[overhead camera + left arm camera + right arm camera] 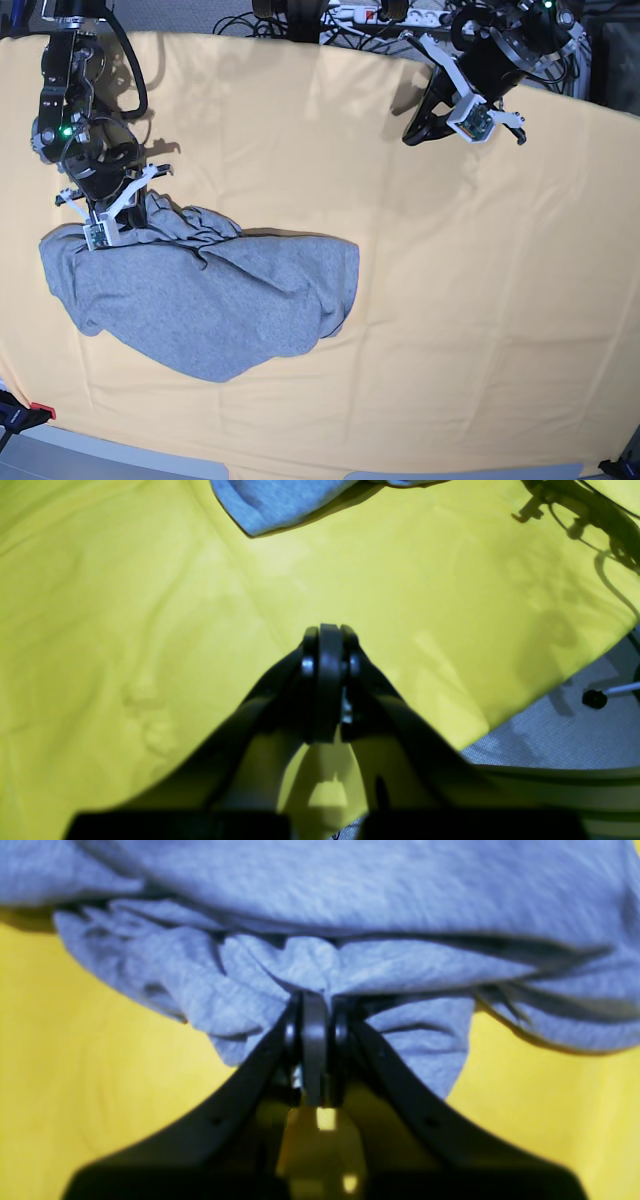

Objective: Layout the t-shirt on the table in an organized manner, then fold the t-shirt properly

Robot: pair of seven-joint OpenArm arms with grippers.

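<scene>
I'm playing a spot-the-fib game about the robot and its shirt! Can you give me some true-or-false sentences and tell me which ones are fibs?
1. The right gripper is shut on the t-shirt. True.
2. The left gripper is holding the t-shirt too. False: it is shut on nothing, above bare table.
3. The t-shirt is spread out flat and neat. False: it lies bunched and rumpled.
4. The table is covered in yellow-orange cloth. True.
5. The t-shirt is bright red. False: it is grey.
</scene>
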